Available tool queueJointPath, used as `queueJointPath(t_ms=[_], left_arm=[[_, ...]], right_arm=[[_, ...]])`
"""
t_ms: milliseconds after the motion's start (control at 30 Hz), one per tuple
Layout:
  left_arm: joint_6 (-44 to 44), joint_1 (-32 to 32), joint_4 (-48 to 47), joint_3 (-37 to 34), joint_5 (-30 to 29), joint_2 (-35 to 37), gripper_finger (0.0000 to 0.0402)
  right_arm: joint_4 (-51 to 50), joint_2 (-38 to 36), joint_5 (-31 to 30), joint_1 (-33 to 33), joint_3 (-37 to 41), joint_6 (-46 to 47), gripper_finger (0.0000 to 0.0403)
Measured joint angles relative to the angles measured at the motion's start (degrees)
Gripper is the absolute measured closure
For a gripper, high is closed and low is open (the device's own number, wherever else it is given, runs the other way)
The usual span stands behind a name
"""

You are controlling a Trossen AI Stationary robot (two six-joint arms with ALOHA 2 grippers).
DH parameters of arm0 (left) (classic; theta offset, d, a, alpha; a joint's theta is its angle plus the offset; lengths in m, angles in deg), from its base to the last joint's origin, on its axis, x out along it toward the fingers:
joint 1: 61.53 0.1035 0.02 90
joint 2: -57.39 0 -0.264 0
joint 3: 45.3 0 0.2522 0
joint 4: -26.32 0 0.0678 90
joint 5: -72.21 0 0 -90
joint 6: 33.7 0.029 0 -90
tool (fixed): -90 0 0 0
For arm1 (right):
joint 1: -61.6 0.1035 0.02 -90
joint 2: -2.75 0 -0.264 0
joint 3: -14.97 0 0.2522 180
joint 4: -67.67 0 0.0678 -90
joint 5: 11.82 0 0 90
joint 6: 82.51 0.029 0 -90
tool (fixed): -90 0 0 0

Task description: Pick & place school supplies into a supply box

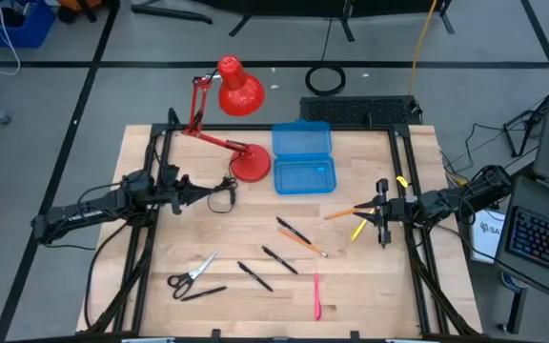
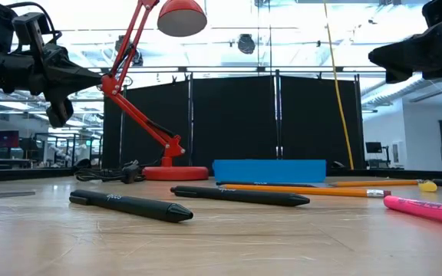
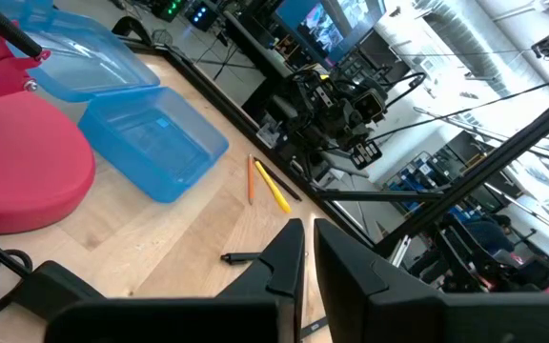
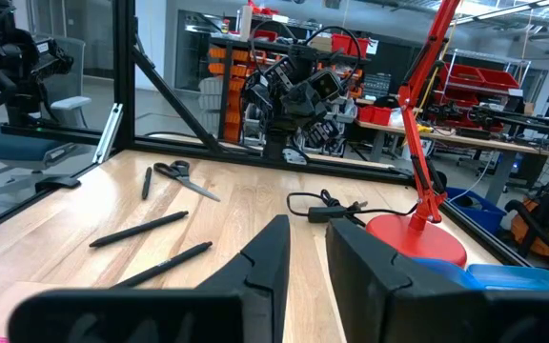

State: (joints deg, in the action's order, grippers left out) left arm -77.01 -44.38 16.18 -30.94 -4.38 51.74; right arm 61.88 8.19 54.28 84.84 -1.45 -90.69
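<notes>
- While lying open at the table's back centre, blue supply box (image 1: 303, 158) runs long axis left-right.
- Left gripper (image 1: 208, 194) and right gripper (image 1: 377, 221): fingers narrowly apart, holding nothing.
- Pink pen (image 1: 316, 296) points front-to-back, near front edge.

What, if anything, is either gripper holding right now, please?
Nothing: the left gripper and right gripper both hover empty above the table.
</notes>
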Motion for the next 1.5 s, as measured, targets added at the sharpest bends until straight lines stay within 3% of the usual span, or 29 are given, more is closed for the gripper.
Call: queueJointPath(t_ms=[333,767,867,1033,1500], left_arm=[[0.0,0.0,0.0,0.0,0.0,0.0,0.0371],[0.0,0.0,0.0,0.0,0.0,0.0,0.0371],[0.0,0.0,0.0,0.0,0.0,0.0,0.0371],[0.0,0.0,0.0,0.0,0.0,0.0,0.0371],[1.0,0.0,1.1,0.0,0.0,0.0,0.0371]], right_arm=[[1.1,0.0,0.0,0.0,0.0,-5.9,0.0342],[0.8,0.0,0.2,0.0,0.0,-5.0,0.0342],[0.8,0.0,0.2,0.0,0.0,1.5,0.0342],[0.8,0.0,0.1,0.0,0.0,20.3,0.0342],[1.4,1.4,-2.8,0.0,0.0,34.2,0.0342]])
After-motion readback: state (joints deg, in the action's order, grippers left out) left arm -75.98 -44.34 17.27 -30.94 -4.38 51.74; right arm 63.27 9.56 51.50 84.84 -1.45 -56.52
